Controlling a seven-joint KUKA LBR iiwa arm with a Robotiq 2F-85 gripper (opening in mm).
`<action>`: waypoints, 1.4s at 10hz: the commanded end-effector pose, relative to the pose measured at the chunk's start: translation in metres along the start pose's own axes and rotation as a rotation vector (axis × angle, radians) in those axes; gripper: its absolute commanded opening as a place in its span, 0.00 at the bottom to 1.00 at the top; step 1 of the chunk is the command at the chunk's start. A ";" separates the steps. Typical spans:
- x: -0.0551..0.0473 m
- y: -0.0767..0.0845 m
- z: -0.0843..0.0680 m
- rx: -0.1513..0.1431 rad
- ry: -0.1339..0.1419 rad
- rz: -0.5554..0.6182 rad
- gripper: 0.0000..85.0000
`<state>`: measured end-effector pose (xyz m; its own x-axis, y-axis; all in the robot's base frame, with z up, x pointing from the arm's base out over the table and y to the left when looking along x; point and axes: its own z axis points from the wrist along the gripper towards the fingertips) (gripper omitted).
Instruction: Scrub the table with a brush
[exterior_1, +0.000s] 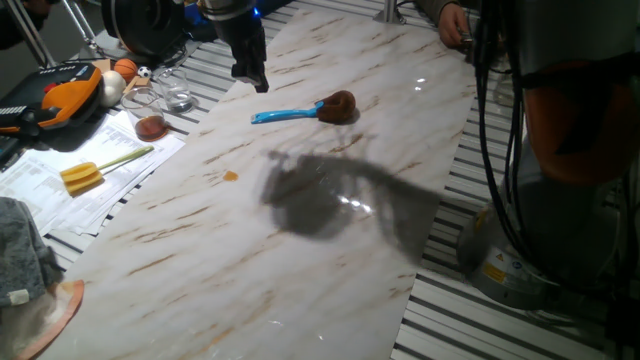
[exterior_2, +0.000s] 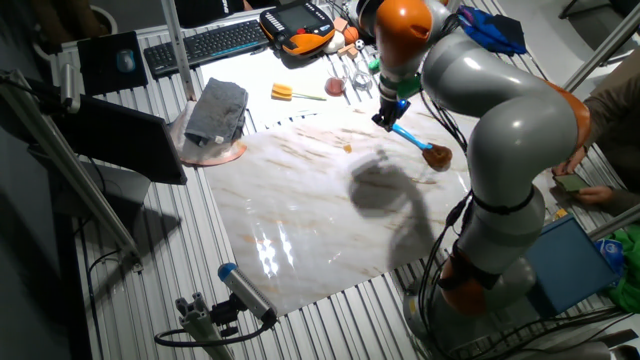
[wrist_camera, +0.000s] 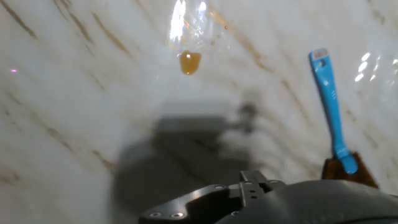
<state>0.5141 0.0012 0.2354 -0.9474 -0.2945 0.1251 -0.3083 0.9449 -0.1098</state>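
The brush lies flat on the white marble-look table, its blue handle pointing left and its brown bristle head to the right. My gripper hangs above the table near the brush, holding nothing. From the other fixed view, the gripper is high above the table, with the brush running away from it. The hand view shows the brush at the right and a small orange spot on the table. The fingers are shut.
A yellow-headed tool lies on papers left of the slab, near glass jars and an orange pendant. A grey cloth sits at one corner. A person's hand is at the far edge. The robot base stands right.
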 end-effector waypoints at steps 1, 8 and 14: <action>0.000 0.000 0.000 0.010 0.002 -0.019 0.40; -0.007 -0.062 0.055 -0.011 -0.030 -0.086 0.40; -0.002 -0.094 0.069 -0.017 -0.057 -0.108 0.40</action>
<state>0.5395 -0.0953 0.1781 -0.9139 -0.3976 0.0815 -0.4034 0.9119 -0.0751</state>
